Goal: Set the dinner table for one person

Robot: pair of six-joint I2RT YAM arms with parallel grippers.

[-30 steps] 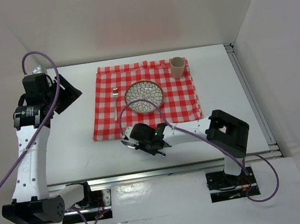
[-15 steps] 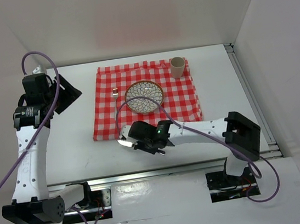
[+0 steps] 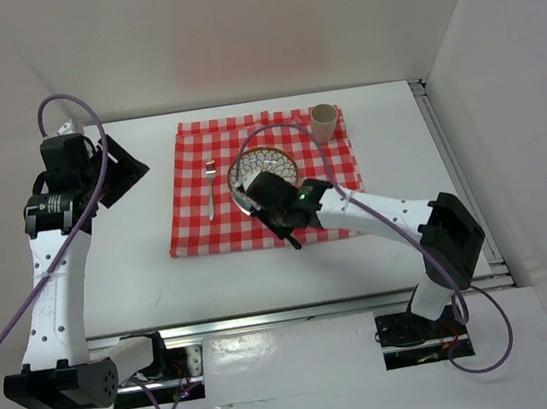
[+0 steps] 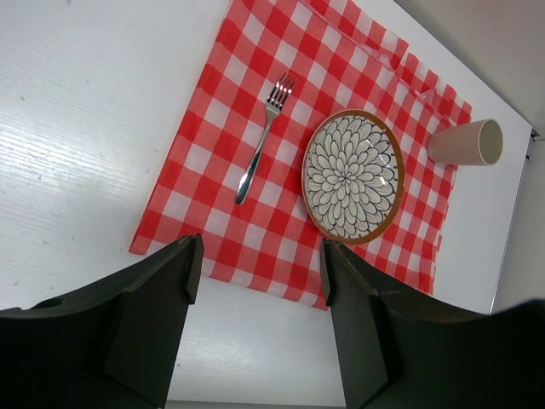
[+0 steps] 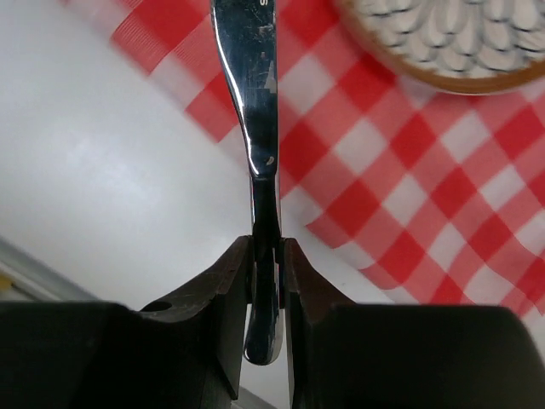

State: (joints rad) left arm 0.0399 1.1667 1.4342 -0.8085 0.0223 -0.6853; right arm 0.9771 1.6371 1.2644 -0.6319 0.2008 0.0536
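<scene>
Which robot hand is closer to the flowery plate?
Right. The right gripper, shut on a silver utensil, hangs by the plate's near edge. The left gripper sits open, off past the checked cloth's left side.

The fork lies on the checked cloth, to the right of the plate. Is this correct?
No. The fork lies on the checked cloth to the left of the plate, not the right; the top external view shows it.

The steel utensil clamped in the right gripper is cut off by the upper picture edge; it is a knife. The plate is blurred and cropped there. From above, its near rim is covered by the right arm.
</scene>
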